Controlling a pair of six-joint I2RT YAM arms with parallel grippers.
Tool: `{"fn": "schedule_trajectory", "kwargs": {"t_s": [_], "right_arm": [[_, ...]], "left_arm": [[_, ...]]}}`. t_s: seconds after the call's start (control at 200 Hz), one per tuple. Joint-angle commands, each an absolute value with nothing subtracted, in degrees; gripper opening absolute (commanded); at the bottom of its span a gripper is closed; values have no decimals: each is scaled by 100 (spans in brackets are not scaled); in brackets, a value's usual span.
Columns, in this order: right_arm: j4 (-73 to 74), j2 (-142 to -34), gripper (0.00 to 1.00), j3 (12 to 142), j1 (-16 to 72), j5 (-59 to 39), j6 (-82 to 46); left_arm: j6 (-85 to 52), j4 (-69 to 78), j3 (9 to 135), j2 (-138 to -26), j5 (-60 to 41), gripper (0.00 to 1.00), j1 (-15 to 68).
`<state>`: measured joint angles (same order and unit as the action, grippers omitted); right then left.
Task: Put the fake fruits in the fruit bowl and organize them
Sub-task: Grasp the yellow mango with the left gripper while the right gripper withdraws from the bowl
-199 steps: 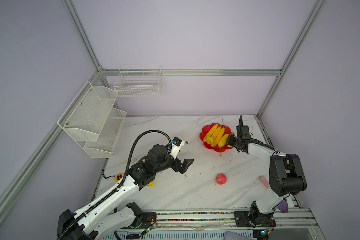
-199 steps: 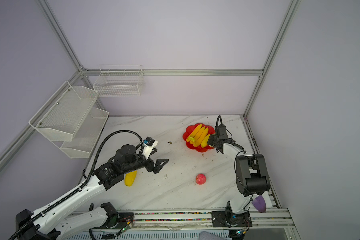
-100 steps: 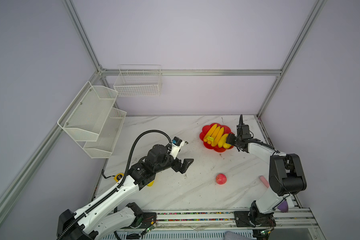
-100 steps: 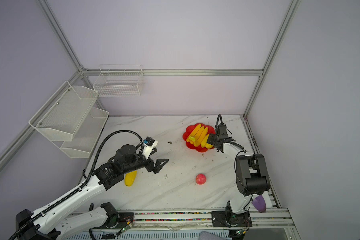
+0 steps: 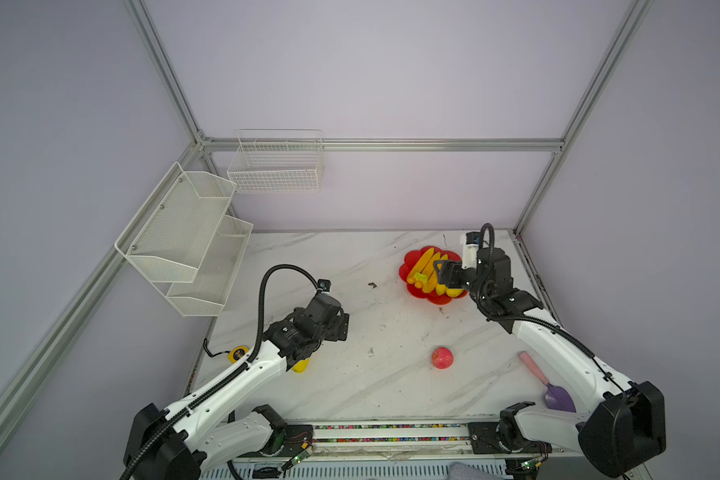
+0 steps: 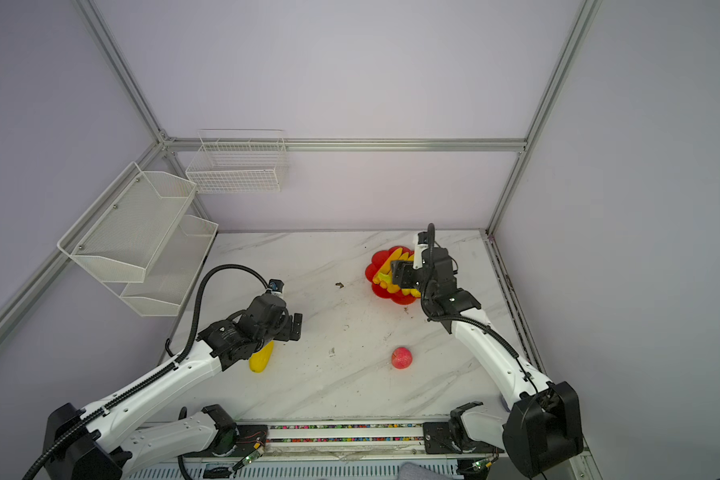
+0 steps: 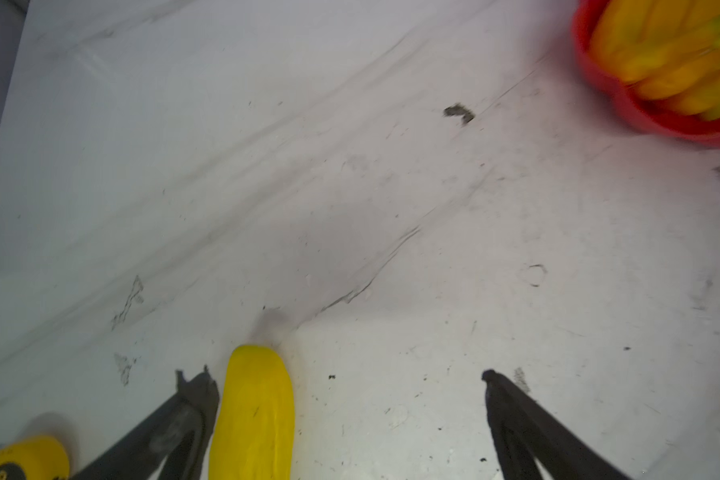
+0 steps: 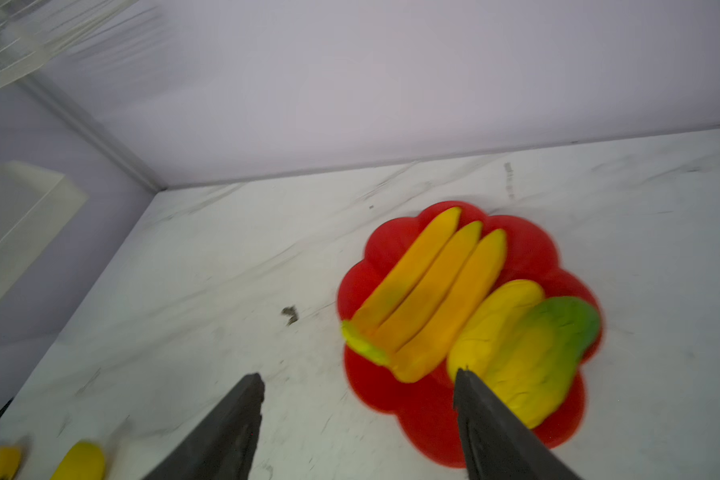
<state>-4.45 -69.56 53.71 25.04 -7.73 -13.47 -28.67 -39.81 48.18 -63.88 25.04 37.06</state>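
The red fruit bowl [image 5: 408, 261] [image 6: 376, 261] [image 8: 391, 245] stands at the back right of the table. In it lie the banana bunch [image 8: 433, 291], a yellow ridged fruit [image 8: 495, 316] and the green-yellow mango [image 8: 549, 349]. My right gripper [image 8: 358, 376] [image 5: 441, 276] hovers open over the bowl's near edge, holding nothing. A red apple [image 5: 442, 358] [image 6: 401, 358] lies loose on the table in front. My left gripper [image 7: 343, 379] [image 6: 294, 328] is open above a second yellow ridged fruit [image 7: 254, 415] [image 6: 261, 358], which lies between the fingers, close to one of them.
A yellow tape measure [image 5: 238, 354] [image 7: 21, 457] sits at the table's left edge. A purple scoop with a pink handle [image 5: 555, 395] lies at the front right. White wire baskets [image 5: 184, 232] [image 5: 275, 166] hang on the left and back walls.
The right gripper's jaws have widened and it has shifted left above the bowl. The left gripper has drawn back to the left, over the yellow fruit.
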Motion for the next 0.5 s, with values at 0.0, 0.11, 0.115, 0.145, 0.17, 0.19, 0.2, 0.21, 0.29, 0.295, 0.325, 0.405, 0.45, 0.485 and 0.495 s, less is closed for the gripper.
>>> {"fn": "schedule_trajectory", "kwargs": {"t_s": [0.0,0.11,0.115,0.145,0.17,0.19,0.2,0.21,0.29,0.295,0.325,0.405,0.45,0.485,0.495], "right_arm": [[-284,-6702,81,4741,3237,-1586,-1552],[138,-6403,83,4305,4021,-1618,-1852],[161,-6392,83,4288,4045,-1618,-1866],[267,-6368,83,4202,4235,-1625,-1923],[356,-6366,83,4146,4363,-1653,-1952],[431,-6384,83,4105,4477,-1680,-1973],[470,-6393,83,4096,4529,-1699,-1983],[498,-6401,83,4083,4580,-1706,-1996],[670,-6589,84,4062,4960,-1706,-2025],[682,-6603,84,4061,4981,-1705,-2028],[757,-6672,84,4054,5062,-1703,-2037],[1008,-6832,85,3979,5124,-1704,-2117],[1099,-6882,85,3952,5123,-1701,-2132],[1168,-6900,85,3923,5121,-1697,-2164],[1191,-6906,85,3916,5128,-1692,-2171]], "left_arm": [[-4205,-4920,4817,-6493,3047,100,3685],[-4755,-5234,4649,-6482,3328,100,3690],[-4790,-5249,4649,-6480,3343,100,3686],[-4908,-5343,4625,-6478,3401,100,3683],[-4964,-5396,4595,-6473,3423,100,3682],[-4994,-5412,4566,-6477,3435,100,3674],[-5004,-5420,4558,-6482,3430,100,3676],[-5006,-5422,4534,-6485,3424,100,3666],[-4976,-5393,4430,-6632,3306,100,3558],[-4971,-5390,4421,-6647,3288,100,3546],[-4939,-5344,4388,-6734,3170,100,3482],[-4801,-5071,4241,-6930,2884,100,3320],[-4759,-4915,4179,-7020,2814,98,3251],[-4691,-4799,4146,-7078,2756,97,3182],[-4675,-4768,4132,-7100,2741,97,3164]]}}
